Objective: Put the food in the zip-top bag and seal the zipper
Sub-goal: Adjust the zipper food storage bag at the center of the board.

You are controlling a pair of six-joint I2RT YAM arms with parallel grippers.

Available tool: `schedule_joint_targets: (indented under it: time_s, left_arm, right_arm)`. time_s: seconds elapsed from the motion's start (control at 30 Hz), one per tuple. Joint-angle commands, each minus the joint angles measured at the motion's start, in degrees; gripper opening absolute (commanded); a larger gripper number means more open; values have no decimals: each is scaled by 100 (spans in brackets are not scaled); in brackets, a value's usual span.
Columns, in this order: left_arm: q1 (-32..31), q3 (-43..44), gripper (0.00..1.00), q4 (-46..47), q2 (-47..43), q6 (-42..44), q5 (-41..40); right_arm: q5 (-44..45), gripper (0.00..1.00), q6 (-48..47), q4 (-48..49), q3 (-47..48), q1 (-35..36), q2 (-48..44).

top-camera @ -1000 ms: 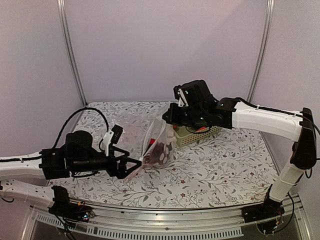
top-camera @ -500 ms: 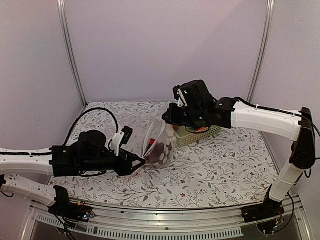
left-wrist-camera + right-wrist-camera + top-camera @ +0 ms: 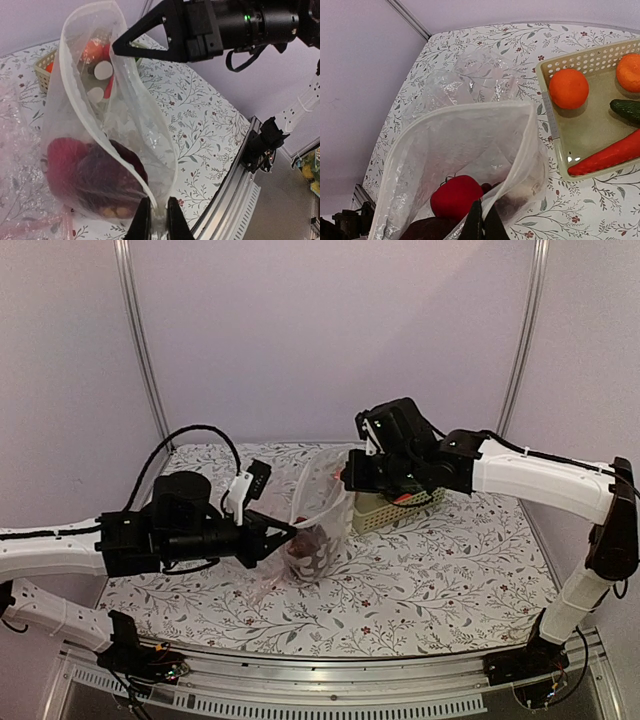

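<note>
Top external view: the zip-top bag hangs open over the table's middle, with the red fruit and grapes inside. Left fingers and right fingers each pinch its rim. A basket holding orange fruits stands just beside it toward the far right corner. A plain bag lies crumpled on the bag's left, and open room runs along the near edge.
</note>
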Motion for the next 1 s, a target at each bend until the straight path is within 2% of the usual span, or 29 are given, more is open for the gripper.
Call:
schedule_joint_targets:
  time_s: [0.0,0.13,0.37,0.47,0.53,0.7,0.97]
  left_arm:
    - [447,1204,0,394,407,350,1150]
    - [713,1773,0,3,1009,349,2206]
    - [840,1764,0,-148,1659,284,2926]
    - [849,1758,0,-443,1820,479,2868]
    - [849,1787,0,-567,1824,642,2878]
    - [928,1901,0,-615,1603,826,2924]
    - [1183,2248,0,-765,1551,919,3719]
  right_arm:
    - [625,0,-643,-776,-2,-26,-904]
    - [672,0,-707,-992,-437,-27,-1468]
    - [802,1,-44,-1035,-1548,-32,-1816]
    - [979,24,166,-1121,-1799,-31,-1834]
    - [1099,43,134,-1204,-1788,-29,-1910]
    - [1559,70,-543,-1452,-1503,-28,-2423]
    - [1895,87,-1236,-1850,-996,-53,-2800]
